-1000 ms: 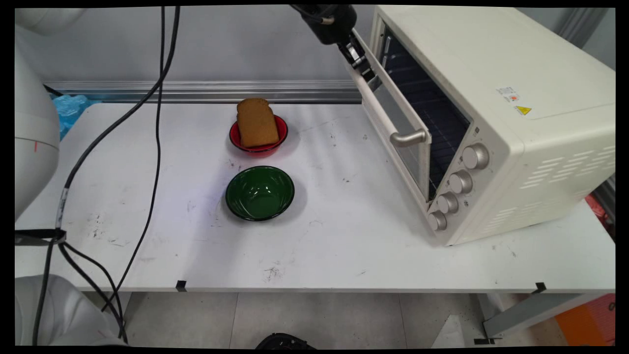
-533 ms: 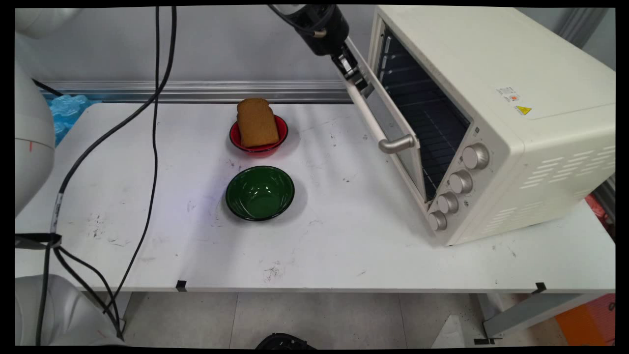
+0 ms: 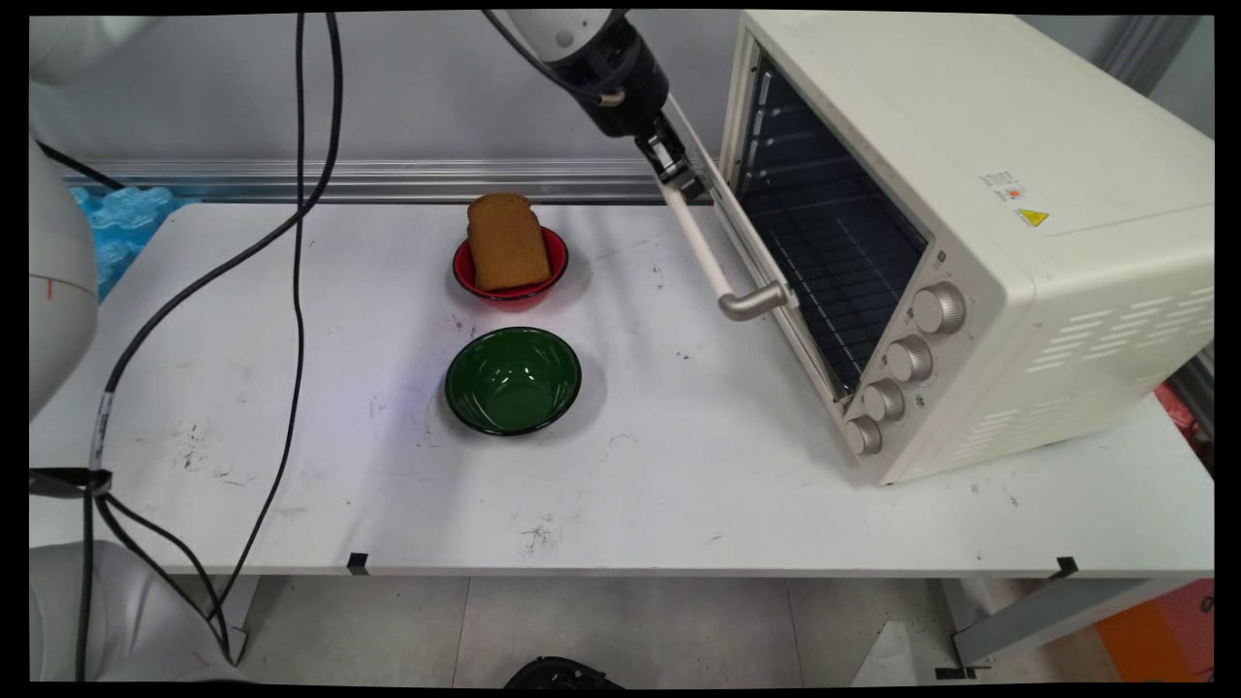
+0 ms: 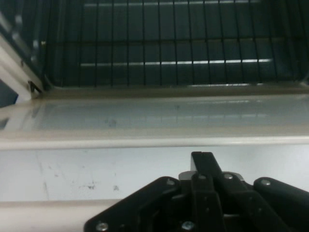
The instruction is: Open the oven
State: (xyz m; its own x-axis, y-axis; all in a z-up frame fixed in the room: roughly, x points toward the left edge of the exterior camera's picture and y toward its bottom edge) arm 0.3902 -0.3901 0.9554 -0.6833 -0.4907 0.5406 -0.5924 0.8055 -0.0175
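Note:
A cream toaster oven (image 3: 1008, 223) stands on the right of the white table (image 3: 679, 465). Its drop-down door (image 3: 751, 228) hangs partly open, leaning out toward the left. My gripper (image 3: 681, 179) comes down from the top of the main view and is shut on the far end of the door handle (image 3: 713, 262). The hand view looks over my gripper (image 4: 205, 166) and the door's glass (image 4: 145, 118) into the dark cavity with its wire rack (image 4: 169, 43). Left of the oven, a slice of brown bread (image 3: 506, 242) leans in a red bowl (image 3: 516, 291).
An empty green bowl (image 3: 512, 380) sits in front of the red one, mid-table. Several knobs (image 3: 902, 359) line the oven's near front edge. Black cables (image 3: 296, 291) hang over the table's left side. Blue plastic (image 3: 121, 218) lies at the far left.
The oven door has swung further open, its handle going left and down. My gripper has moved left and down with it. The bowls and bread have not moved.

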